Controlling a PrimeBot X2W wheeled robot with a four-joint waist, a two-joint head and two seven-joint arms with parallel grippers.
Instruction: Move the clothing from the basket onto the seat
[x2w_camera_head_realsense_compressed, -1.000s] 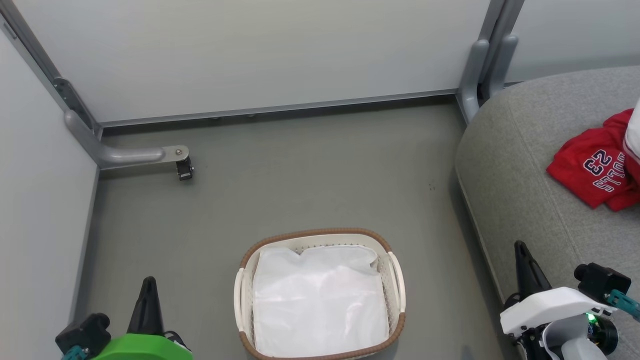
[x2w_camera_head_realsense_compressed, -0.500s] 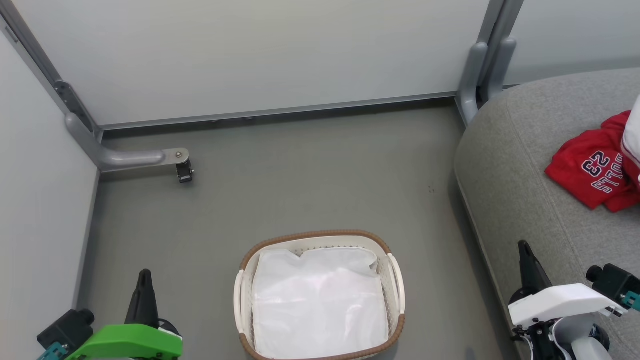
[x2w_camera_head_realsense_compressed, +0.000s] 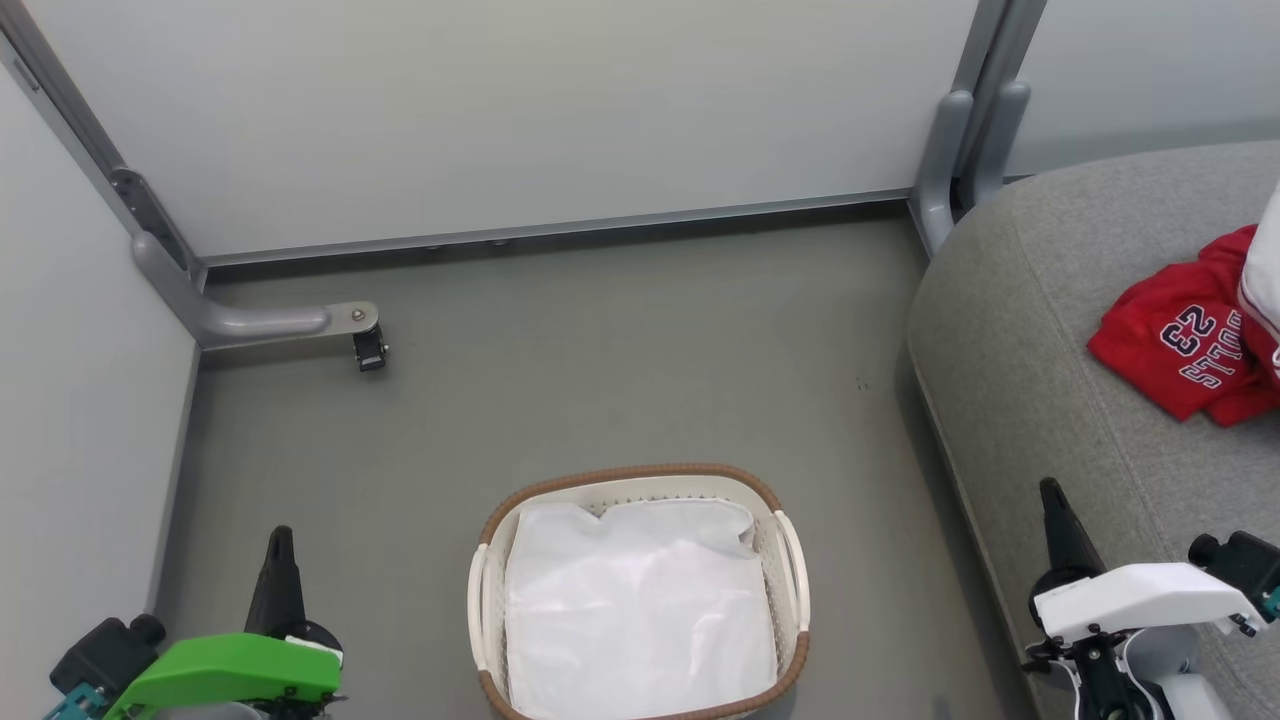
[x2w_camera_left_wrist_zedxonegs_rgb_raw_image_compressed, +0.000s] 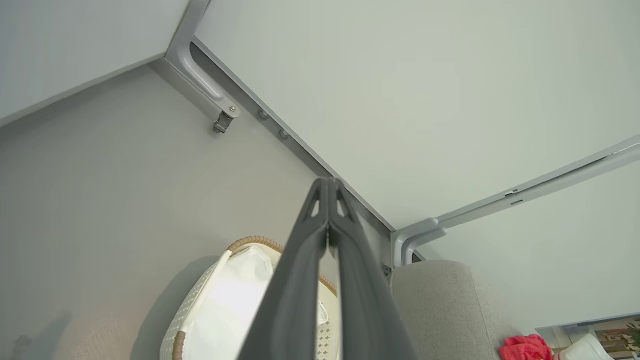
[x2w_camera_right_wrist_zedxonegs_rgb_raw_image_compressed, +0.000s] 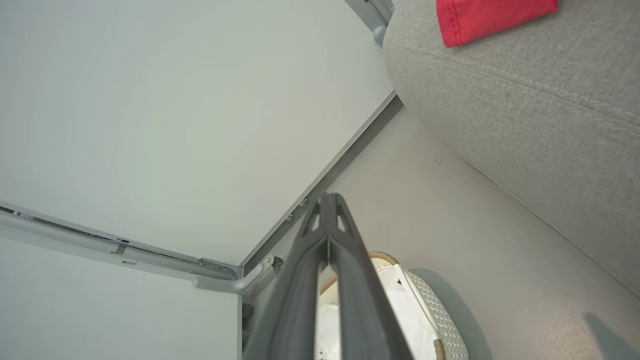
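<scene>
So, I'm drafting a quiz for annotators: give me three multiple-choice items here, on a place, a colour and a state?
1. What colour is the basket rim? A brown; B blue; C black.
2. Where does the red jersey lie? A in the basket; B on the seat; C on the floor.
3. The left end effector is: A wide open; B shut on cloth; C shut, empty.
Key: A, a brown woven band rings the top; B, it rests on the grey seat; C, it is closed with nothing held.

Grey floor (x2w_camera_head_realsense_compressed: 600, 340), pale partition panels (x2w_camera_head_realsense_compressed: 500, 110), grey metal foot (x2w_camera_head_realsense_compressed: 270, 320) with small black caster (x2w_camera_head_realsense_compressed: 370, 350)
</scene>
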